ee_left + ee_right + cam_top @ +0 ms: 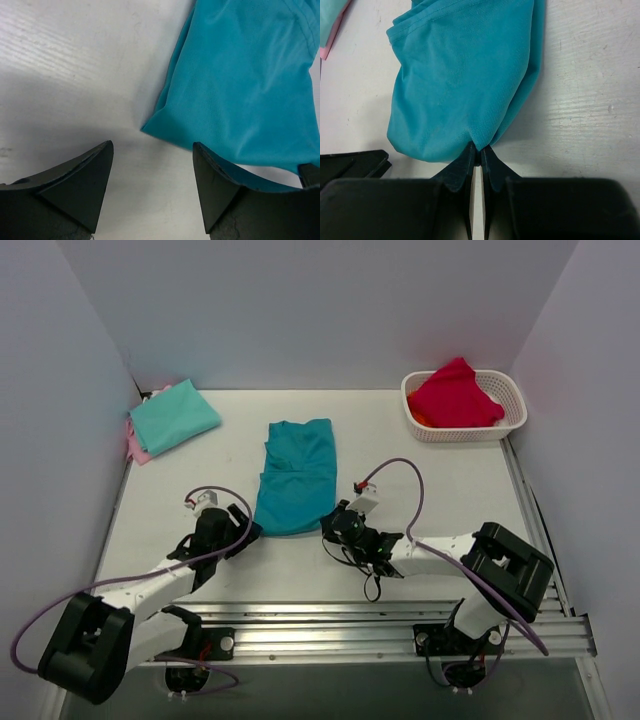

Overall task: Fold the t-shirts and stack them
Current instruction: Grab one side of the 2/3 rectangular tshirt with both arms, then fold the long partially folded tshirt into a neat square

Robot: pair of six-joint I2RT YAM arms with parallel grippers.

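Note:
The deep teal t-shirt [297,475] lies folded into a long strip at the table's middle. My right gripper [333,525] is shut on its near right corner; in the right wrist view [480,150] the cloth [460,75] bunches between the closed fingertips. My left gripper [240,525] is open at the strip's near left corner; in the left wrist view [152,150] that corner [150,127] lies just ahead of the gap, and the right finger lies over the cloth's edge. A folded mint-green t-shirt [173,415] lies on a pink one [138,445] at the back left.
A white basket [505,425] at the back right holds red cloth [455,395]. White walls close the table's left, back and right. A metal rail [400,625] runs along the near edge between the arm bases.

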